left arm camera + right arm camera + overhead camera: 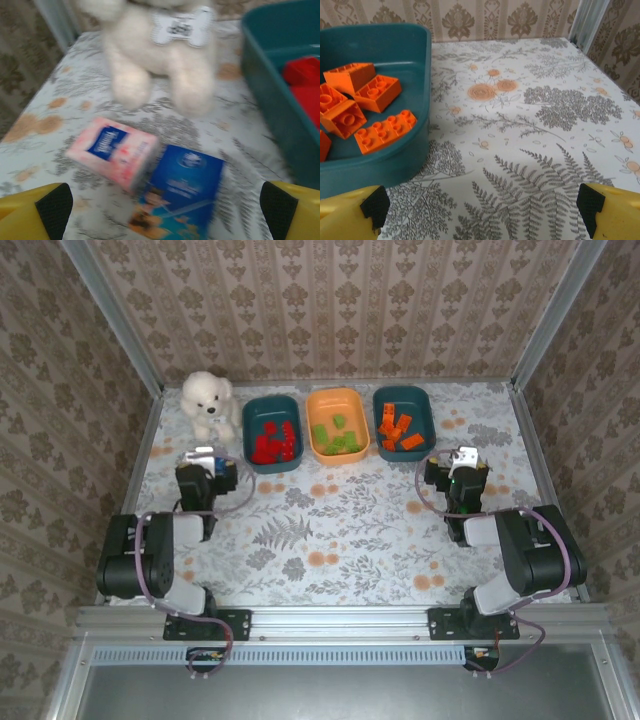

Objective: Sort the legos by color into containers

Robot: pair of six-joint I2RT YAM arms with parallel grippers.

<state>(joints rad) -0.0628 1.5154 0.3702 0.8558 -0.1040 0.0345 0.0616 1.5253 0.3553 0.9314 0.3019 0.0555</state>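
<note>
Three containers stand in a row at the back of the table. The left teal bin (pixel 270 400) holds red legos (pixel 273 443), the orange bin (pixel 336 393) holds light green legos (pixel 338 435), and the right teal bin (pixel 402 391) holds orange legos (pixel 398 432). My left gripper (pixel 205 455) is open in front of the white plush bear, with nothing between its fingers. In the left wrist view the left gripper (pixel 166 209) hovers over two small packets, and the teal bin (pixel 272 110) with red legos (pixel 305 85) is at the right. My right gripper (pixel 464 458) (pixel 482 210) is open over bare cloth, beside the teal bin (pixel 395 160) of orange legos (pixel 370 100).
A white plush bear (pixel 208 400) (pixel 160 55) sits at the back left. A pink packet (pixel 112 150) and a blue packet (pixel 182 195) lie in front of it. Metal frame posts and patterned walls close in the table on three sides.
</note>
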